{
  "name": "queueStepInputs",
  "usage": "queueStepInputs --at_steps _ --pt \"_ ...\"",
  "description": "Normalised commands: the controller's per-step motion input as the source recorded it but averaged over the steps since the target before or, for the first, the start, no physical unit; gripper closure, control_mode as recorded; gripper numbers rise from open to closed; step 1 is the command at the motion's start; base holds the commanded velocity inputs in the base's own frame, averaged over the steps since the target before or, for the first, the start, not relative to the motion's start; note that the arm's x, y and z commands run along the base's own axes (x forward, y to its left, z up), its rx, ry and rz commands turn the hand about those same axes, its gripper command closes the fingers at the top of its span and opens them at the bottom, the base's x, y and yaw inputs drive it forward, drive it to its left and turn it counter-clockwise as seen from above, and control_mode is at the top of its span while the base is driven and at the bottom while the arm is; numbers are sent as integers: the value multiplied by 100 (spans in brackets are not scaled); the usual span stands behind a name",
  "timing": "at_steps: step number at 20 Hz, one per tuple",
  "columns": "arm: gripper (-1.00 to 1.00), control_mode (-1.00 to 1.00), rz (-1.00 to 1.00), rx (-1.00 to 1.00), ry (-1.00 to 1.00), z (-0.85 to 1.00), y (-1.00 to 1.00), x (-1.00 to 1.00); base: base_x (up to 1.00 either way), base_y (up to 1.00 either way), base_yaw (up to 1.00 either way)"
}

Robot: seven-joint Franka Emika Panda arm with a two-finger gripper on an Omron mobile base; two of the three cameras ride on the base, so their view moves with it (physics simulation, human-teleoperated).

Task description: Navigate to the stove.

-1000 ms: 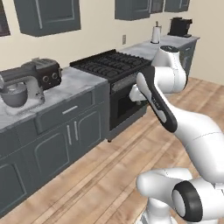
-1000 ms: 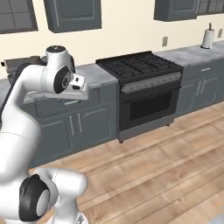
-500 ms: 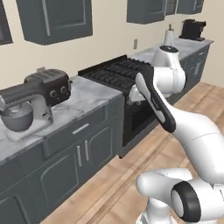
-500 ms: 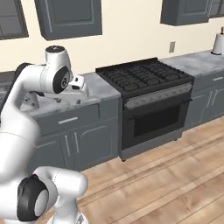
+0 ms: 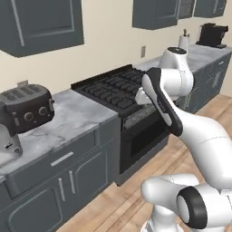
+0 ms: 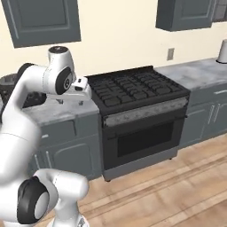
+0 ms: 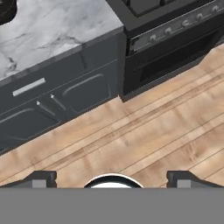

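Observation:
The stove is a wide black gas range with grid grates, standing between grey marble counters. In the right base view the stove shows its grey knob strip and its dark windowed oven door with a bar handle. From the hand view the stove lies at the top right, knobs and door visible. My gripper hangs in the air in front of the counter left of the range, pointing down. In the hand view the gripper is open, its fingertips wide apart over the wooden floor, nothing between them.
A dark toaster and a mixer sit on the left counter. A coffee machine and a paper towel roll stand far right. Grey base cabinets line the wall. Wooden floor lies open before them.
The whole scene has shifted in both base views: the base has driven closer, so the stove looks larger and nearer. The mixer now appears at the left edge of the left base view. The arm's pose is unchanged.

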Motion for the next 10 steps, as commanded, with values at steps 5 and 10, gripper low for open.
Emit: queueStepInputs --at_steps 5,10 --pt "-100 100 0 0 0 0 0 0 100 -72 38" --pt "-100 100 0 0 0 0 0 0 100 -56 47"
